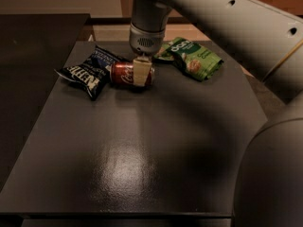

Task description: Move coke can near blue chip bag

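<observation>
The coke can (124, 74) lies on its side on the dark table (142, 164), its left end touching the blue chip bag (89, 70). The bag is crinkled navy with white lettering and lies flat at the table's far left. My gripper (141, 73) comes straight down from above and is opening across the can's right half. One pale finger (141, 74) shows in front of the can; the other is hidden behind it.
A green chip bag (195, 58) lies at the far right of the table, just right of the gripper. My grey arm (246, 27) crosses the upper right, and its body (270, 174) fills the lower right corner.
</observation>
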Tool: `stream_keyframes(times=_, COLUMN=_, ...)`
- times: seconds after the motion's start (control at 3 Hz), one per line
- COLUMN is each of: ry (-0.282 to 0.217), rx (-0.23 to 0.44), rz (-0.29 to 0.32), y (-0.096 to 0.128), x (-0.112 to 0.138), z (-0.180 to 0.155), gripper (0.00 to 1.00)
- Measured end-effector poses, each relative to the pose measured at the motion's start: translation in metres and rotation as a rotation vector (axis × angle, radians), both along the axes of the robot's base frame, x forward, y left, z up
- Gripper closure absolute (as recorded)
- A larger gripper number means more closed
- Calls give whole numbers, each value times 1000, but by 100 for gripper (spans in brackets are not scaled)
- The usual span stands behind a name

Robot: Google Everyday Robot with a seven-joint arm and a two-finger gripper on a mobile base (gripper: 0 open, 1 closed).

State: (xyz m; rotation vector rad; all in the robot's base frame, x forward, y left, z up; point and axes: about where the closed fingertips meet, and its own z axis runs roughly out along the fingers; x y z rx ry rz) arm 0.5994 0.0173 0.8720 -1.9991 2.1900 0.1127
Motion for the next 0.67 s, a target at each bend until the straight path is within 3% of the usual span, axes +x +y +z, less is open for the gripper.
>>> stream_keyframes(times=0.67, ry=4, rx=-2, rz=-1, y=1, x=8, z=-12, gripper=12)
